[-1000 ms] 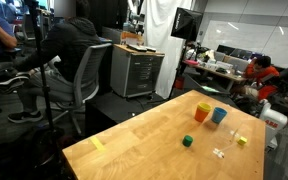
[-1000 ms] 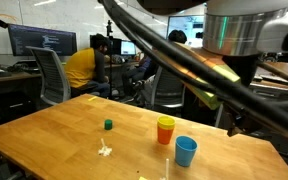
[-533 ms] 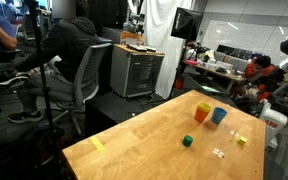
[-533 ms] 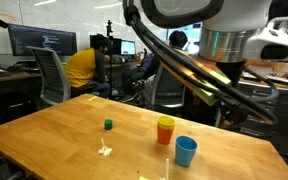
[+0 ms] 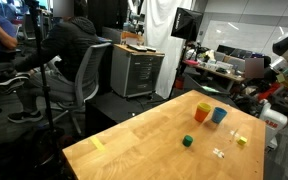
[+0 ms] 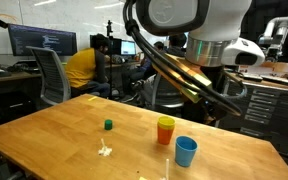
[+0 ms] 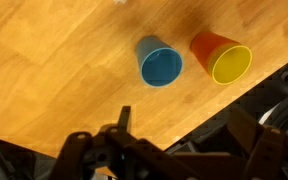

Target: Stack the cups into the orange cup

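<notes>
Arm (image 6: 194,75) swings in, toward bench (image 6: 54,135); nothing on it moves. Claw (image 7: 184,135) looks released, empty. Yellow cup (image 7: 231,65) nested in orange cup (image 7: 206,45); blue cup (image 7: 160,65) just beside, unstacked.

The table (image 7: 54,80) is pale honey-brown wood with fine grain. The blue cup (image 7: 161,66) is sky blue inside and out; the orange cup (image 7: 206,45) has plain orange walls, the yellow cup (image 7: 231,65) a lemon mouth. The small block (image 6: 108,125) is dark green, the seated person's shirt (image 6: 81,70) yellow
</notes>
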Controlling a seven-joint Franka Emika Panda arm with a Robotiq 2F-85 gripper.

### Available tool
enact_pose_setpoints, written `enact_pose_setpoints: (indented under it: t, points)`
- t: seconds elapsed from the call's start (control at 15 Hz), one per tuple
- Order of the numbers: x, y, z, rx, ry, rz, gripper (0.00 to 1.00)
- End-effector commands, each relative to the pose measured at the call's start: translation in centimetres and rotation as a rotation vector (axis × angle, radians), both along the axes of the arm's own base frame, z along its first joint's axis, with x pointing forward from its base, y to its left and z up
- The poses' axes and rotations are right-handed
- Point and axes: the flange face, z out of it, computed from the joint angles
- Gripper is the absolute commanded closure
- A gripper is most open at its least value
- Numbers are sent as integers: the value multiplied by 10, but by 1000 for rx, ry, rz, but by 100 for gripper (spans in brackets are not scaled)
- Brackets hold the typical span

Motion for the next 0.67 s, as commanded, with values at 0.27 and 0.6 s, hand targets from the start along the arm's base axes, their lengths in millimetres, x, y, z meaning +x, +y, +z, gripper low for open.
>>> enact_pose_setpoints:
  t: [0.27,0.6]
  points:
    - [-1,-2,-1,1,4,-5,0]
    - [2,-2,2,-8,-15,-18,0]
